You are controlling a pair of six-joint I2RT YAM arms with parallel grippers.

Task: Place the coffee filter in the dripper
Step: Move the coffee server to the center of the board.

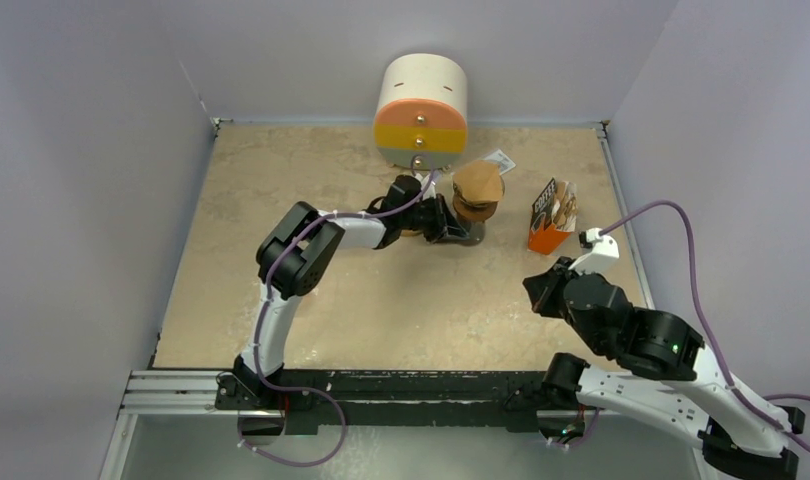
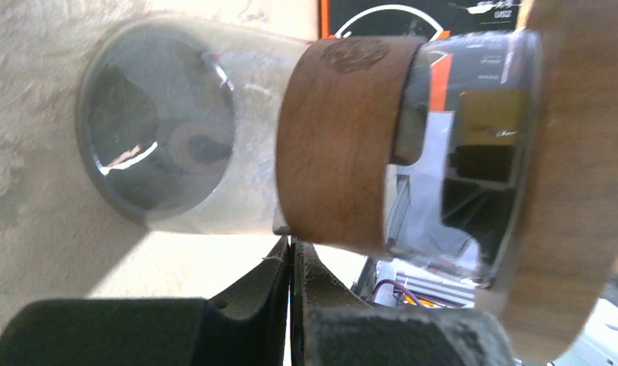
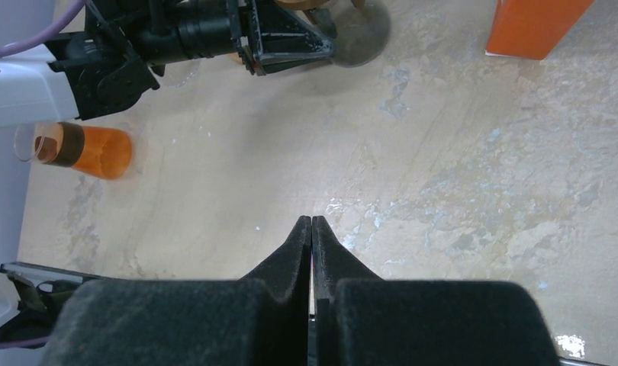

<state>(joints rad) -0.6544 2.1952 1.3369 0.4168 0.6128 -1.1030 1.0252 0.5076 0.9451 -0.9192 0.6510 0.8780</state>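
At the back centre of the tabletop (image 1: 381, 300), I see the brown coffee filter (image 1: 478, 183) sitting in the top of the glass dripper (image 2: 336, 145). The left fingers (image 2: 285, 263) are pressed fully together and hold nothing. Their tips lie just below the dripper's brown collar; I cannot tell whether they touch it. The right fingers (image 3: 307, 230) are likewise fully together and empty, above bare tabletop near the orange box (image 1: 549, 228).

we see white shells and black joint housings on the left arm (image 1: 273, 330) and the right arm (image 1: 661, 400), a purple cable (image 1: 681, 215) along each, a green light (image 1: 674, 347) on the right, and matte black wedge-shaped fingers (image 3: 294, 255) on the right gripper (image 3: 312, 223)
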